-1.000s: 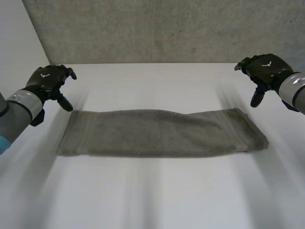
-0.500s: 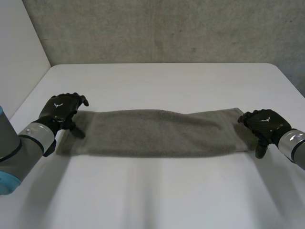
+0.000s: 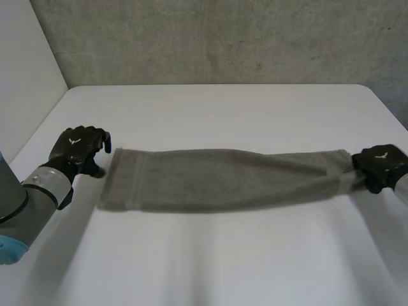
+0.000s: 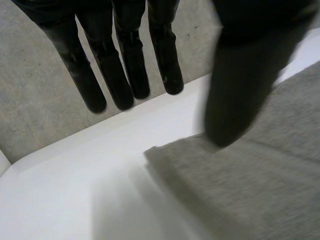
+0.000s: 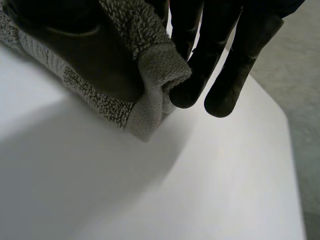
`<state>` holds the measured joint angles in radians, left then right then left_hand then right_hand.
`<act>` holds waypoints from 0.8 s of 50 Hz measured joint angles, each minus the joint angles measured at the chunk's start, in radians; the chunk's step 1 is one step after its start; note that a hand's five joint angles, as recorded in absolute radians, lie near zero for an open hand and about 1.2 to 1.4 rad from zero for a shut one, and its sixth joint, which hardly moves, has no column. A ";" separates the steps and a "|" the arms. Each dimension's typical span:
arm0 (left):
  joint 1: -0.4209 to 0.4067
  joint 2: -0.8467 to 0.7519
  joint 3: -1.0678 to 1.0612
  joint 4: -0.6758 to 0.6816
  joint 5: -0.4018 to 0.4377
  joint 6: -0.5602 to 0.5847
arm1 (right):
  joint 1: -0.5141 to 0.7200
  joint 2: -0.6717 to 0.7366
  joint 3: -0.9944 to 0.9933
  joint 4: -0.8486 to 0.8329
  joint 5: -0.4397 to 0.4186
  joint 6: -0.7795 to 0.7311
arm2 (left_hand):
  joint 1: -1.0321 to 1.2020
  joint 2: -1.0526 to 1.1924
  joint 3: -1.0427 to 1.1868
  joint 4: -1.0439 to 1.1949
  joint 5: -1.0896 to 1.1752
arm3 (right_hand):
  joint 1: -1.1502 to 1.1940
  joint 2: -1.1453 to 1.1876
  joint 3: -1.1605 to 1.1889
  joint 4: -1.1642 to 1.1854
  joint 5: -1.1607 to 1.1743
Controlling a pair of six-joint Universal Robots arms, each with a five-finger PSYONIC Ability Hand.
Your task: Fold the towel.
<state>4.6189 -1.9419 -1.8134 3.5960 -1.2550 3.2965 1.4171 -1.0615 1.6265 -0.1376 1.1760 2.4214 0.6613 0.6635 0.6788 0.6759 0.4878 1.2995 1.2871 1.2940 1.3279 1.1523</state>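
A grey towel [image 3: 217,178], folded into a long band, lies across the white table [image 3: 217,261]. My right hand [image 3: 381,164] is at its right end, where the towel looks pulled narrow. In the right wrist view the thumb and fingers [image 5: 225,55] pinch a bunched fold of the towel [image 5: 155,65] just above the table. My left hand [image 3: 78,148] sits just off the towel's left end. Its fingers [image 4: 125,75] hang straight over bare table, and its thumb [image 4: 235,90] reaches over the towel's [image 4: 260,190] far left corner without gripping it.
A grey concrete wall [image 3: 223,38] rises behind the table's far edge. The table's left edge runs close behind my left arm, and its rounded far right corner lies beyond my right hand.
Both hands dropped from above the table to the towel's ends. The right hand closed on the right end and drew it rightward, so the towel stretched and slid away from the left hand.
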 measured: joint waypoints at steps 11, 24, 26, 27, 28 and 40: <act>-0.006 -0.001 0.000 0.000 -0.001 0.000 | -0.170 -0.006 -0.125 0.016 0.003 -0.019 | -0.181 -0.182 -0.190 -0.188 -0.214 | 0.005 0.000 0.000 0.000 0.000; -0.009 0.001 -0.001 -0.001 -0.001 0.000 | -0.075 -0.074 -0.377 0.157 0.022 -0.016 | 0.248 0.256 0.236 0.242 0.252 | 0.006 0.004 0.006 0.000 0.000; -0.010 0.002 -0.002 0.000 -0.002 0.000 | 0.024 -0.088 -0.417 0.181 0.037 -0.009 | 0.416 0.421 0.393 0.402 0.407 | 0.006 0.004 0.006 0.000 0.000; -0.010 0.002 -0.002 0.000 -0.001 0.000 | 0.051 -0.091 -0.426 0.185 0.042 -0.008 | 0.461 0.466 0.446 0.456 0.461 | 0.006 0.004 0.006 0.000 0.000; -0.010 0.003 -0.002 0.000 -0.001 0.000 | 0.117 -0.095 -0.444 0.192 0.057 -0.007 | 0.529 0.532 0.512 0.522 0.533 | 0.006 0.004 0.006 0.000 0.000; -0.011 0.007 -0.008 0.000 -0.001 0.000 | 0.703 0.033 -0.518 0.176 0.189 -0.040 | 0.601 0.585 0.576 0.581 0.598 | -0.434 -0.421 -0.404 -0.436 -0.449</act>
<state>4.6080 -1.9345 -1.8211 3.5957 -1.2564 3.2964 2.1199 -1.0282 1.1089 0.0383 1.3645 2.3814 1.2621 1.2487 1.2552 1.2565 1.0853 0.8660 0.8657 0.8905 0.8916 0.7034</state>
